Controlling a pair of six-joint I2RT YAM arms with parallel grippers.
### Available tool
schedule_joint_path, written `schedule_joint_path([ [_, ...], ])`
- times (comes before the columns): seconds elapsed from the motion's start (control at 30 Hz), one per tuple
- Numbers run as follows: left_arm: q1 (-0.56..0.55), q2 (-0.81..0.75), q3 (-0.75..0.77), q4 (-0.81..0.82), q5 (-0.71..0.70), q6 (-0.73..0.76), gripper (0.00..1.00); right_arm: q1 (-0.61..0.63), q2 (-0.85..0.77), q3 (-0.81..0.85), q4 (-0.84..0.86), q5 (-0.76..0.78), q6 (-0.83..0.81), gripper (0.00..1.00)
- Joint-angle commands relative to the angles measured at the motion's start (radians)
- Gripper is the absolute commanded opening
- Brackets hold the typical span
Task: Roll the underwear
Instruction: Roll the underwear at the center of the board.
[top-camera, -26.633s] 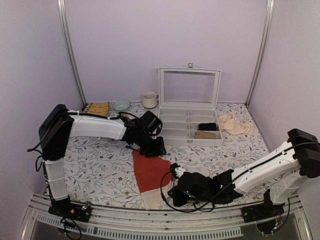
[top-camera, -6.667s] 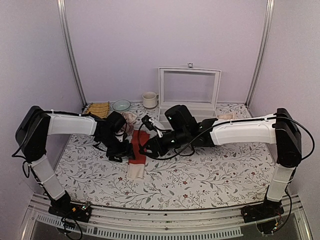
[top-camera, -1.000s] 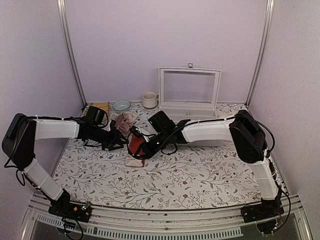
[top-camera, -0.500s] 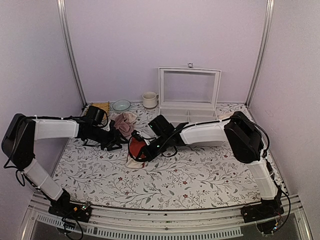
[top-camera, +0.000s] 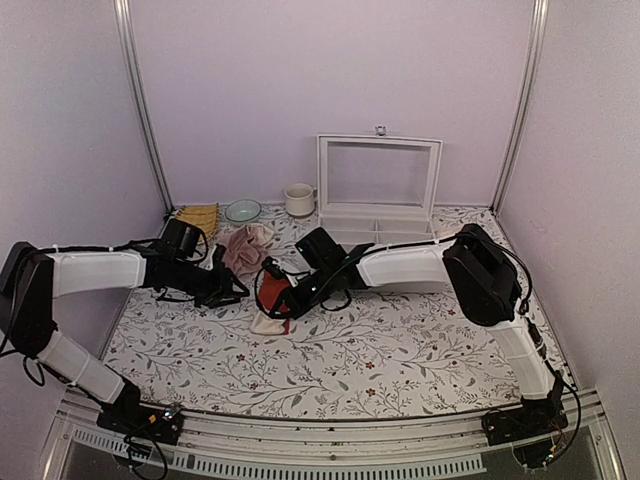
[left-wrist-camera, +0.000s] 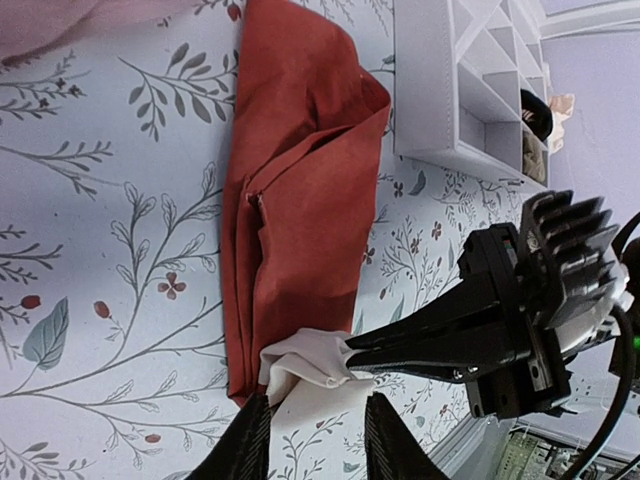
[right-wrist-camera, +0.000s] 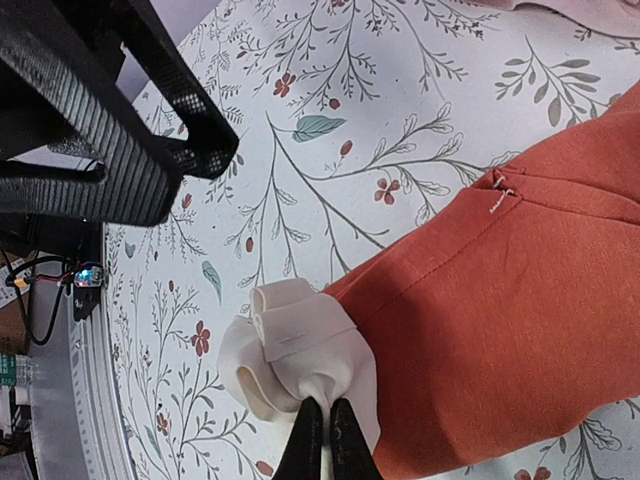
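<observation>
"Red underwear sits left of centre in the top view, on your table. In your left wrist view it's a long folded strip. Agree?"

"Yep. Cream waistband is bunched at the strip's lower end, lower centre in your right wrist view."

"Your right gripper?"

"Fingers together, clamped on that waistband. Your left wrist view shows the same, with it coming in from the right."

"And your left gripper?"

"Fingers apart at the bottom edge of its own view, with nothing between them. Waistband is just ahead of the tips. Can't tell if one tip touches it."

"Anything else close?"

"Pink cloth is just up-left of the underwear in the top view. White box, lid up, is to the right, upper right in your left wrist view."
</observation>
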Motion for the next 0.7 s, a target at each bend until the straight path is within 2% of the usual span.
schedule_joint_path([
  [0.0,-0.029,-0.029,-0.030,0.025,0.027,0.057,0.33,-0.007,0.090,0.027,-0.013,-0.013,0.002,0.00],
  [0.17,-0.072,-0.028,-0.036,0.045,0.048,0.090,0.32,-0.007,0.093,0.028,-0.017,-0.012,-0.001,0.00],
  [0.37,-0.117,-0.006,-0.032,0.083,0.067,0.105,0.23,-0.007,0.095,0.029,-0.019,-0.011,0.002,0.00],
  [0.67,-0.127,0.018,-0.049,0.046,-0.002,0.146,0.30,-0.007,0.092,0.030,-0.020,-0.010,0.001,0.00],
])
